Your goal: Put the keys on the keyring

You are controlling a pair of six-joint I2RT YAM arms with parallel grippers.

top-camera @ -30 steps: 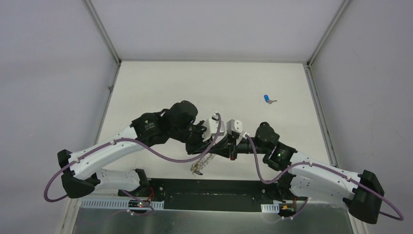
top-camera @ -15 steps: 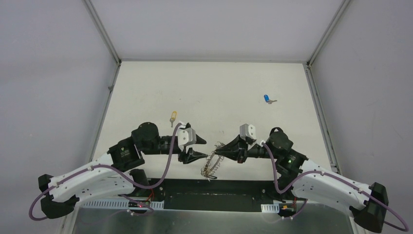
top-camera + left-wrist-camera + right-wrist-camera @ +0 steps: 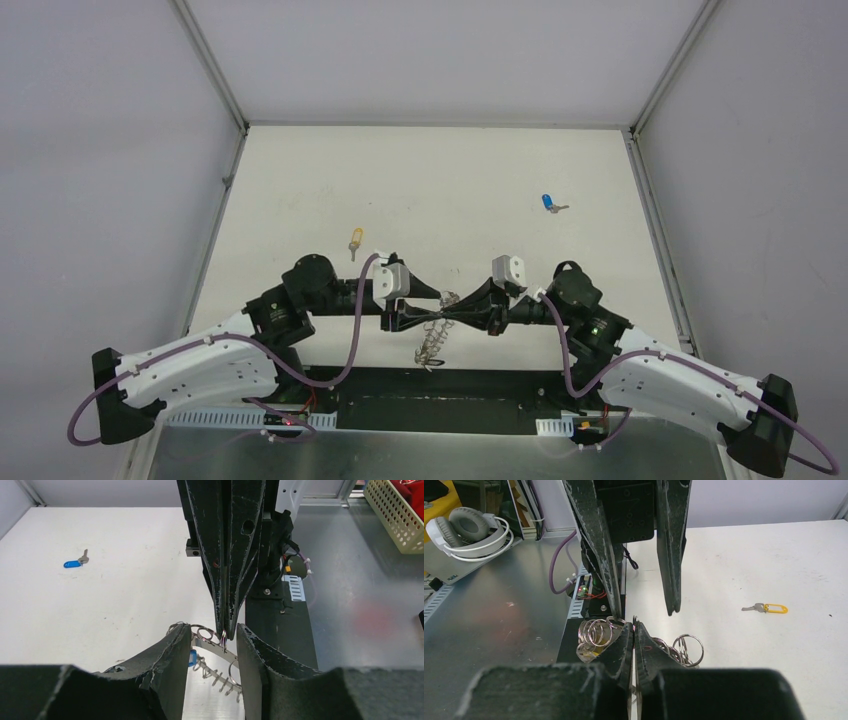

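Keyring point(image 3: 215, 649) nipped by its coils at the very tips of right fingers point(image 3: 620, 652), clenched shut, remainder drooping below them; likely held so to steady a floppy thing. Left fingers point(image 3: 167, 670) released, spread either side of that pinch, probably lining up to take a coil. Yellow key point(image 3: 354, 241) and blue key point(image 3: 549, 203) loose on bench point(image 3: 440, 180), well apart from both.

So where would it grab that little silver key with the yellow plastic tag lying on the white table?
Probably by the yellow plastic tag, coming straight down from above: the silver key lies flat on the white table, and the tag is its broadest part, so a pinch across its long sides gets most to hold.
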